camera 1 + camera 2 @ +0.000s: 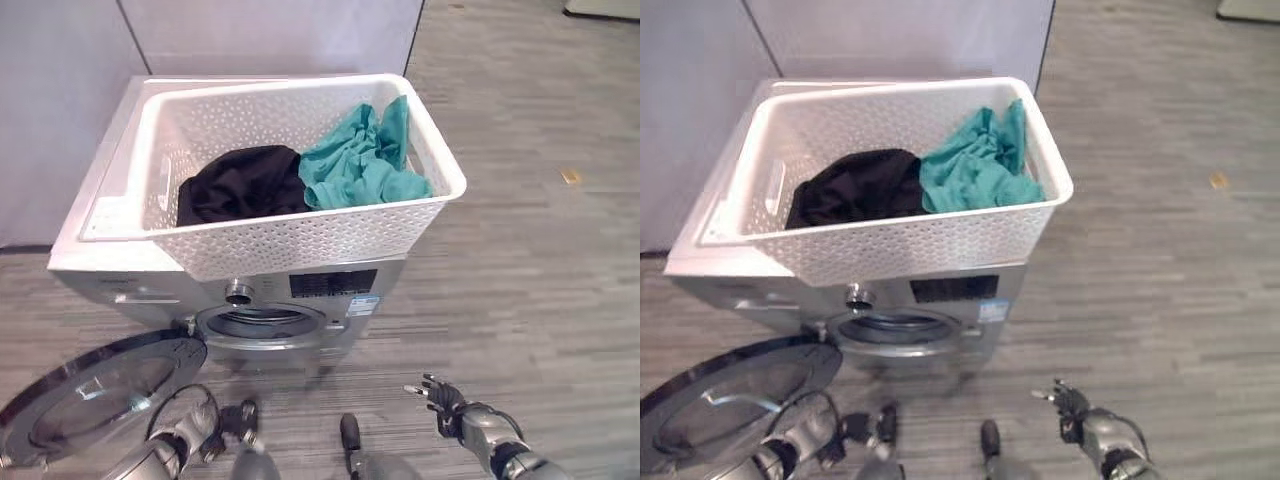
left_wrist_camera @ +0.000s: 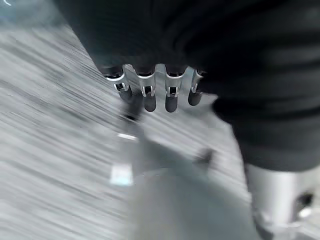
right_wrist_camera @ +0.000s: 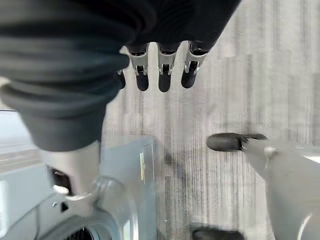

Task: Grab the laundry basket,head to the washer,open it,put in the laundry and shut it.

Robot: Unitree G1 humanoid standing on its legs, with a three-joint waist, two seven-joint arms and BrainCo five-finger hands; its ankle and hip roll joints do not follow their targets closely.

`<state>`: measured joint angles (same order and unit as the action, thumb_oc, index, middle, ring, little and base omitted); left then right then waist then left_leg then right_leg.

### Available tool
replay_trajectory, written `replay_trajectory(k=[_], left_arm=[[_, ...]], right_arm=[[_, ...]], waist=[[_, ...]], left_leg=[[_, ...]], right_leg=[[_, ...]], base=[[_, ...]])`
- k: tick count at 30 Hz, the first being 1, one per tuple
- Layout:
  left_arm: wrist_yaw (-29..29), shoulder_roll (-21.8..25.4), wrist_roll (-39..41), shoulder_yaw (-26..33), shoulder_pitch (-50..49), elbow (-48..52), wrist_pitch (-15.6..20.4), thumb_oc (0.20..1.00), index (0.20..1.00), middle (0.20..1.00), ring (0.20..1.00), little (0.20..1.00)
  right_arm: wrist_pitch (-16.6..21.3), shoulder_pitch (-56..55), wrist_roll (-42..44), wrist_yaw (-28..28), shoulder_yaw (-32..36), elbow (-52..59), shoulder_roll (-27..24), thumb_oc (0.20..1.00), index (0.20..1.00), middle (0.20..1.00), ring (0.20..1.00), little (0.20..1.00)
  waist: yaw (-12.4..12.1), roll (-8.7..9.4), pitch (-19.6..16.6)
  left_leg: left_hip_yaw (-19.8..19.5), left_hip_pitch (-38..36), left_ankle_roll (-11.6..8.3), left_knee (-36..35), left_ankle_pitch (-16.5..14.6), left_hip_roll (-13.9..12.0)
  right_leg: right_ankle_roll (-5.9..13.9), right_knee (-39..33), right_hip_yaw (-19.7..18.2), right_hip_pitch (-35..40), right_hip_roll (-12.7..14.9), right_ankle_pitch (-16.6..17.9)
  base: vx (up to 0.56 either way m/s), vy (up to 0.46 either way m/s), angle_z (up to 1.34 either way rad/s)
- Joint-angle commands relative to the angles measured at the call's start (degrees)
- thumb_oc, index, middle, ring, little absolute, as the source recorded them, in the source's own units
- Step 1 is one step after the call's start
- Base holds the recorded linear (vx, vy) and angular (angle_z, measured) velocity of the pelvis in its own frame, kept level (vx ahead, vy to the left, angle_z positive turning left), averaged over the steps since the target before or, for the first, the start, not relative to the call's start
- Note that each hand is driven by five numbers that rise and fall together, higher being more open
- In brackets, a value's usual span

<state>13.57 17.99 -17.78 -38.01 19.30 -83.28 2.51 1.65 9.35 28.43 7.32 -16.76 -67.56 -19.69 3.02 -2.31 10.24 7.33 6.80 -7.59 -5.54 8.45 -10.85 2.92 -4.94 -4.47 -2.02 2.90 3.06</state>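
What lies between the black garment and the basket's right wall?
In the left eye view, a crumpled teal garment fills the stretch between the black garment and the right wall of the white laundry basket, touching both.

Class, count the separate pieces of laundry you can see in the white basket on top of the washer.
2: a black garment on the robot's left side of the basket and a teal garment on its right. More could lie hidden beneath them.

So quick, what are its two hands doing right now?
Left hand: open, holding nothing, low by the open washer door.
Right hand: open, holding nothing, above the floor.
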Motion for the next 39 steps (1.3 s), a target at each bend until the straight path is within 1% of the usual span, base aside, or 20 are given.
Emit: replay_trajectory(k=[1, 6, 7, 10, 12, 16, 19, 22, 25, 27, 28, 29, 30, 31, 33, 34, 35, 36, 38, 39], left_arm=[[-13.5, 11.6, -6.2, 8.9, 3.8, 5.4, -1.6, 1.0, 1.0, 1.0, 1.0, 1.0], [-16.3, 13.2, -3.9, 15.2, 1.9, 7.9, -1.7, 1.0, 1.0, 1.0, 1.0, 1.0], [-18.2, 14.8, -3.2, 17.8, 0.9, 10.2, -1.7, 1.0, 1.0, 1.0, 1.0, 1.0], [-19.2, 16.3, -2.2, 20.3, -1.4, 13.6, -1.4, 1.0, 1.0, 1.0, 1.0, 1.0], [-20.1, 17.7, 0.8, 24.4, -5.3, 19.1, -1.3, 1.0, 1.0, 1.0, 1.0, 1.0], [-21.0, 18.3, 5.3, 31.3, -12.9, 32.2, -1.5, 1.0, 1.0, 1.0, 1.0, 1.0], [-21.7, 16.5, 5.9, 34.5, -16.9, 39.7, -2.1, 1.0, 1.0, 1.0, 1.0, 1.0], [-21.7, 13.9, 6.6, 35.2, -19.6, 44.7, -2.0, 1.0, 1.0, 1.0, 1.0, 1.0], [-21.1, 11.6, 7.5, 33.4, -20.2, 44.0, -1.9, 1.0, 1.0, 1.0, 1.0, 1.0], [-21.0, 10.8, 8.8, 32.4, -20.1, 42.7, -2.2, 1.0, 1.0, 1.0, 1.0, 1.0], [-21.1, 10.6, 8.8, 32.4, -20.0, 42.7, -2.1, 1.0, 1.0, 1.0, 1.0, 1.0], [-21.0, 10.1, 9.8, 31.6, -20.1, 42.1, -2.0, 1.0, 1.0, 1.0, 1.0, 1.0], [-21.3, 9.7, 10.1, 31.2, -19.7, 41.3, -1.9, 1.0, 1.0, 1.0, 1.0, 1.0], [-21.6, 9.2, 10.5, 31.1, -19.3, 40.1, -1.7, 1.0, 1.0, 1.0, 1.0, 1.0], [-22.7, 8.4, 11.8, 29.8, -18.2, 36.3, -1.3, 1.0, 1.0, 1.0, 1.0, 1.0], [-22.7, 8.4, 12.3, 28.6, -17.6, 34.0, -1.0, 1.0, 1.0, 1.0, 1.0, 1.0], [-22.6, 8.4, 12.3, 28.2, -17.5, 33.5, -0.9, 1.0, 1.0, 1.0, 1.0, 1.0], [-22.6, 8.1, 12.6, 27.3, -17.3, 31.9, -0.8, 1.0, 1.0, 1.0, 1.0, 1.0], [-20.6, 6.5, 14.4, 26.5, -19.8, 31.7, -0.3, 1.0, 1.0, 1.0, 1.0, 1.0], [-20.6, 6.3, 14.5, 26.7, -19.9, 31.7, -0.3, 1.0, 1.0, 1.0, 1.0, 1.0]], right_arm=[[1.7, -1.0, 1.1, 0.2, 0.0, 4.7, 1.6, 1.0, 1.0, 1.0, 1.0, 1.0], [1.9, -3.5, 1.0, -0.1, 1.7, 6.6, 2.1, 1.0, 1.0, 1.0, 1.0, 1.0], [2.2, -4.6, 0.8, -0.9, 3.6, 6.4, 1.6, 1.0, 1.0, 1.0, 1.0, 1.0], [2.0, -4.4, 0.5, -2.1, 6.8, 4.1, 0.7, 1.0, 1.0, 1.0, 1.0, 1.0], [1.4, -3.5, -0.9, -4.0, 12.1, 0.5, -2.3, 1.0, 1.0, 1.0, 1.0, 1.0], [1.6, -2.9, 2.7, -6.9, 23.8, 0.9, -8.3, 1.0, 1.0, 1.0, 1.0, 1.0], [3.2, -5.8, 4.9, -11.0, 33.4, 13.3, -12.7, 1.0, 1.0, 1.0, 1.0, 1.0], [6.3, -8.9, 4.2, -15.7, 42.0, 29.4, -16.4, 1.0, 1.0, 1.0, 1.0, 1.0], [9.6, -8.2, 0.6, -20.3, 47.3, 41.2, -21.5, 1.0, 1.0, 1.0, 1.0, 1.0], [10.2, -5.9, -3.1, -22.6, 48.6, 46.0, -26.5, 1.0, 1.0, 1.0, 1.0, 1.0], [10.1, -5.8, -3.2, -22.8, 48.6, 46.1, -26.6, 1.0, 1.0, 1.0, 1.0, 1.0], [10.1, -3.2, -5.3, -23.6, 47.7, 49.3, -31.0, 1.0, 1.0, 1.0, 1.0, 1.0], [9.6, -1.1, -6.5, -23.6, 46.2, 50.6, -33.8, 1.0, 1.0, 1.0, 1.0, 1.0], [9.3, 0.4, -7.1, -23.1, 44.9, 51.5, -35.4, 1.0, 1.0, 1.0, 1.0, 1.0], [8.9, 8.6, -6.7, -21.0, 37.8, 53.9, -42.1, 1.0, 1.0, 1.0, 1.0, 1.0], [7.7, 13.2, -7.3, -19.4, 32.5, 52.5, -46.4, 1.0, 1.0, 1.0, 1.0, 1.0], [6.5, 15.2, -8.4, -18.0, 29.5, 51.9, -48.6, 1.0, 1.0, 1.0, 1.0, 1.0], [4.1, 19.4, -9.7, -13.4, 22.8, 51.2, -53.0, 1.0, 1.0, 1.0, 1.0, 1.0], [2.6, 25.2, -7.8, -6.7, 12.4, 52.4, -57.5, 1.0, 1.0, 1.0, 1.0, 1.0], [2.6, 26.4, -7.7, -6.7, 11.2, 52.1, -57.5, 1.0, 1.0, 1.0, 1.0, 1.0]], waist=[[-3.1, 2.74, 0.7], [-3.9, 3.99, 0.9], [-4.3, 4.96, 1.4], [-4.7, 5.67, 2.0], [-5.6, 6.08, 2.5], [-6.2, 5.28, 2.0], [-5.1, 4.61, 0.7], [-3.6, 3.44, -0.1], [-2.8, 2.1, -0.3], [-2.8, 1.8, -1.1], [-2.7, 1.61, -1.1], [-2.8, 1.86, -1.9], [-2.7, 2.03, -2.0], [-2.6, 2.45, -2.0], [-2.8, 4.21, -1.3], [-3.7, 5.91, -1.2], [-3.9, 6.61, -1.2], [-4.3, 7.95, -1.7], [-4.8, 8.7, -3.8], [-4.5, 8.47, -3.8]], left_leg=[[0.2, -1.4, 1.19, 2.1, -5.6, 0.3], [1.2, -1.4, 2.2, 3.0, -6.9, 1.5], [1.1, -0.5, 2.88, 5.0, -8.3, 2.4], [0.6, 1.1, 3.64, 8.6, -10.2, 3.2], [0.0, 2.0, 5.23, 12.7, -13.5, 4.8], [-0.9, 1.6, 7.4, 14.5, -16.2, 7.1], [-1.9, -0.6, 9.11, 13.7, -17.0, 9.3], [-4.5, -2.9, 10.77, 12.6, -17.2, 11.7], [-6.5, -5.5, 12.04, 11.3, -17.6, 13.2], [-7.2, -7.2, 12.19, 9.7, -17.6, 13.6], [-7.2, -7.1, 12.14, 9.6, -17.2, 13.5], [-8.1, -7.7, 11.91, 8.8, -17.3, 13.8], [-8.7, -7.8, 11.76, 8.6, -17.1, 14.1], [-9.3, -8.0, 11.69, 8.7, -17.3, 14.5], [-11.0, -9.3, 11.25, 9.9, -18.6, 15.5], [-12.8, -9.9, 10.67, 10.5, -19.0, 16.2], [-13.9, -10.2, 10.48, 10.7, -19.1, 16.6], [-15.7, -10.7, 10.0, 10.6, -18.9, 16.7], [-17.2, -12.1, 9.01, 8.7, -18.4, 14.6], [-17.3, -12.2, 8.98, 8.5, -18.3, 14.5]], right_leg=[[6.37, 0.4, 3.9, -3.1, 7.3, -0.6], [7.15, 0.5, 3.6, -4.1, 8.8, 0.4], [7.66, 0.6, 3.8, -4.4, 9.9, 0.8], [8.1, 1.0, 4.5, -4.6, 11.2, 1.1], [8.83, 1.9, 4.9, -4.3, 12.9, 1.3], [9.46, 6.0, 6.5, -4.2, 15.5, 1.2], [9.46, 11.6, 6.6, -4.8, 16.7, 1.9], [7.99, 19.6, 5.0, -5.5, 16.4, 4.6], [6.49, 27.2, 3.5, -7.2, 14.4, 2.5], [6.17, 25.8, 3.8, -8.3, 13.7, 1.4], [6.06, 25.4, 3.9, -8.4, 13.6, 1.8], [6.44, 21.0, 3.8, -8.4, 12.4, 0.4], [6.67, 16.3, 2.9, -8.9, 11.3, 0.9], [7.05, 12.7, 1.8, -9.8, 10.5, 1.4], [8.24, 6.5, -0.2, -11.7, 8.6, 4.0], [8.43, 6.3, -1.1, -10.7, 8.6, 4.8], [8.37, 7.1, -1.8, -10.2, 8.5, 4.9], [8.24, 9.3, -2.9, -9.5, 8.1, 4.9], [7.81, 9.3, -1.0, -7.8, 7.4, 4.5], [7.78, 9.2, -0.9, -7.7, 7.4, 4.5]], base=[[0.04, 0.216, -0.58], [0.01, 0.14, -0.23], [-0.02, 0.107, -0.18], [-0.02, 0.119, -0.04], [0.02, 0.172, -0.02], [0.05, 0.192, -0.01], [0.08, 0.239, 0.02], [0.1, 0.231, 0.29], [0.08, 0.2, 0.35], [0.09, 0.082, 0.3], [0.11, 0.008, 0.15], [0.1, -0.036, 0.26], [0.14, -0.049, 0.11], [0.14, -0.07, 0.01], [0.16, -0.105, 0.01], [0.11, -0.12, 0.64], [0.13, -0.177, 1.24], [0.17, -0.177, 1.84], [0.17, -0.176, 1.57], [0.11, -0.13, 0.7]])
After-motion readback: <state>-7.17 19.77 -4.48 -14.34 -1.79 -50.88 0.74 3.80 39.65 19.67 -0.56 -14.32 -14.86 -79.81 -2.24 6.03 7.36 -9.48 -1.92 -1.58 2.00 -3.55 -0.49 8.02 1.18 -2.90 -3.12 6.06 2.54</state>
